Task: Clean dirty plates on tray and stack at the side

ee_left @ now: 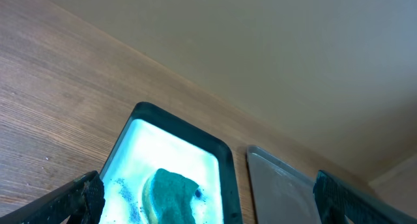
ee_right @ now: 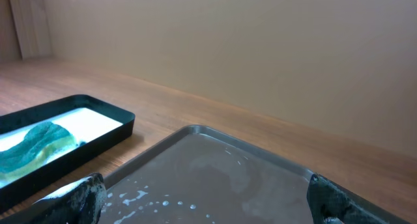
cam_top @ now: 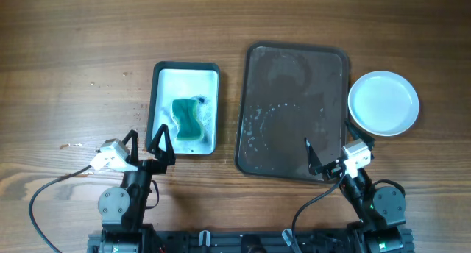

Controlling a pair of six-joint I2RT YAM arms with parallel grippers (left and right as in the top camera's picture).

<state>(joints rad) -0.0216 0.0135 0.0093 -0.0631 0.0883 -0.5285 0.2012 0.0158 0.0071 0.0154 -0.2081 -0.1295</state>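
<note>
Seemingly done: your tray (cam_top: pixel 294 84) is bare except for suds. The plates (cam_top: pixel 383 104) sit clean just right of it; I can't count the stack. The sponge (cam_top: pixel 188 120) lies in the small tray (cam_top: pixel 187 65). Left gripper (cam_top: pixel 149 133) and right gripper (cam_top: pixel 337 145) are wide and empty.

You are looking at three views in which no text, label, brand, number or sign is showing clearly enough to be read.
</note>
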